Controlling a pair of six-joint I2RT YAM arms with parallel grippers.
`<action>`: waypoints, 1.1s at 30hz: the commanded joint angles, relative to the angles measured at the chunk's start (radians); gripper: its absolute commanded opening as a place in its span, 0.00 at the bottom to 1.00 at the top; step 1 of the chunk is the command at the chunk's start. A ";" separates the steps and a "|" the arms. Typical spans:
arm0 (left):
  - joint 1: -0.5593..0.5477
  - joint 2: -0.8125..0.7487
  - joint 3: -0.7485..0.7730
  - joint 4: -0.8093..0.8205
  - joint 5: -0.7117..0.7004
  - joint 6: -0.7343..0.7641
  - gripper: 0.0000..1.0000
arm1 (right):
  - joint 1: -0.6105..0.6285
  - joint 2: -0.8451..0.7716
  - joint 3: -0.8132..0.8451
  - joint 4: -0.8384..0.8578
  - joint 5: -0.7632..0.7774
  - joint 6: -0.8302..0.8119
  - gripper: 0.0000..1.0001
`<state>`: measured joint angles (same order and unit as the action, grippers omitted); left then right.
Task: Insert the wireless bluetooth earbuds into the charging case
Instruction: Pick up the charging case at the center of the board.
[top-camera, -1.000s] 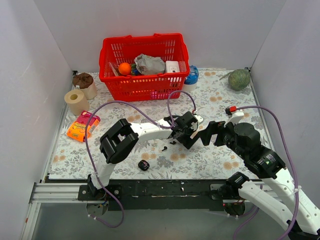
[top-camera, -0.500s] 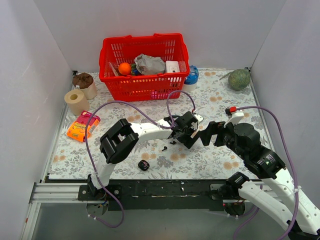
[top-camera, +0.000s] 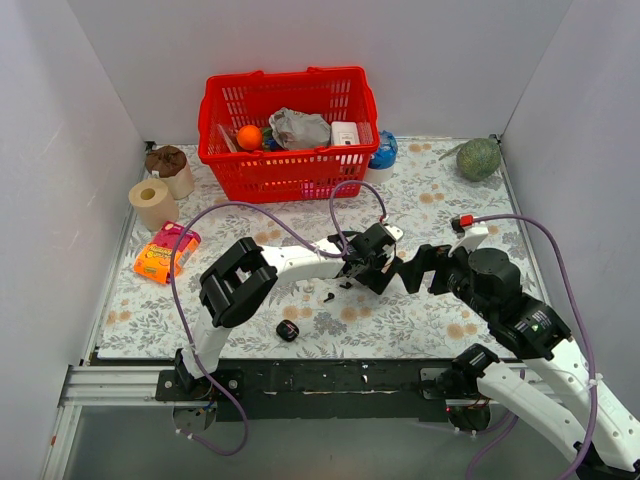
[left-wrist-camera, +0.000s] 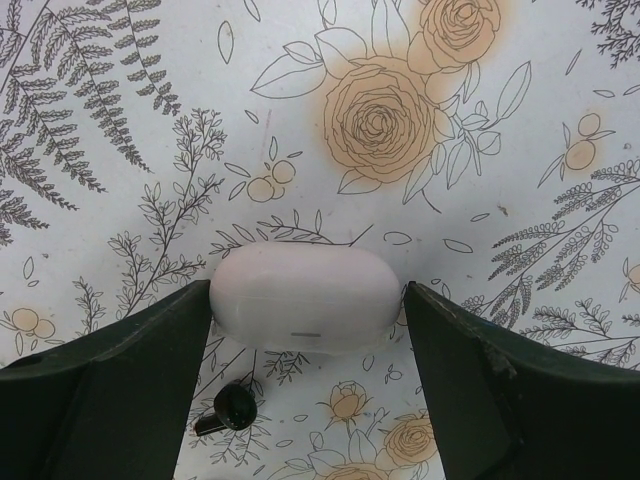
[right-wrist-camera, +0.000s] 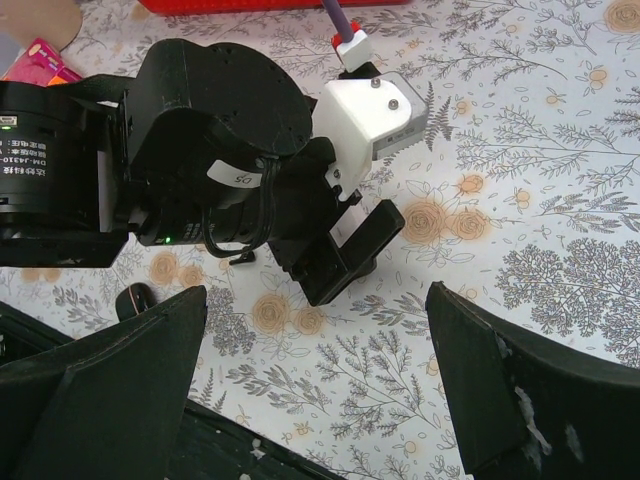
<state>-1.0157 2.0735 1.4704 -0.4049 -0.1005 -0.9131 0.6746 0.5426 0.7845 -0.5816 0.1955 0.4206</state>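
A small black object lies on the floral mat near the front edge, left of both grippers; it also shows in the right wrist view (right-wrist-camera: 133, 298). Two tiny black earbuds lie on the mat just left of my left gripper (top-camera: 372, 262). In the left wrist view an earbud (left-wrist-camera: 232, 408) lies by the left finger. My left gripper (left-wrist-camera: 308, 292) has its jaws against both ends of the white pill-shaped charging case (left-wrist-camera: 305, 300). My right gripper (top-camera: 415, 268) is open and empty just right of the left one, with bare mat between its fingers (right-wrist-camera: 320, 400).
A red basket (top-camera: 290, 170) with groceries stands at the back. A paper roll (top-camera: 152, 203), a brown-topped cup (top-camera: 168, 165) and an orange packet (top-camera: 165, 252) are at the left. A green fruit (top-camera: 478, 158) sits at the back right, a blue item (top-camera: 384, 150) beside the basket.
My left gripper has shifted slightly away from the front edge. The right arm has barely moved. The black object and earbuds lie where they were.
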 joint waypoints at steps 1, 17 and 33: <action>-0.007 0.020 -0.021 -0.049 -0.015 0.005 0.78 | 0.000 -0.020 -0.014 0.017 0.007 0.010 0.98; -0.026 0.048 -0.001 -0.097 -0.053 0.072 0.68 | 0.000 -0.024 -0.025 0.016 0.016 0.014 0.98; -0.021 -0.468 -0.361 0.267 -0.114 0.034 0.02 | 0.000 0.112 0.177 -0.008 0.170 0.032 0.98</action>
<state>-1.0378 1.8721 1.2171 -0.2955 -0.1810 -0.8585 0.6746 0.5995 0.8547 -0.6106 0.2855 0.4446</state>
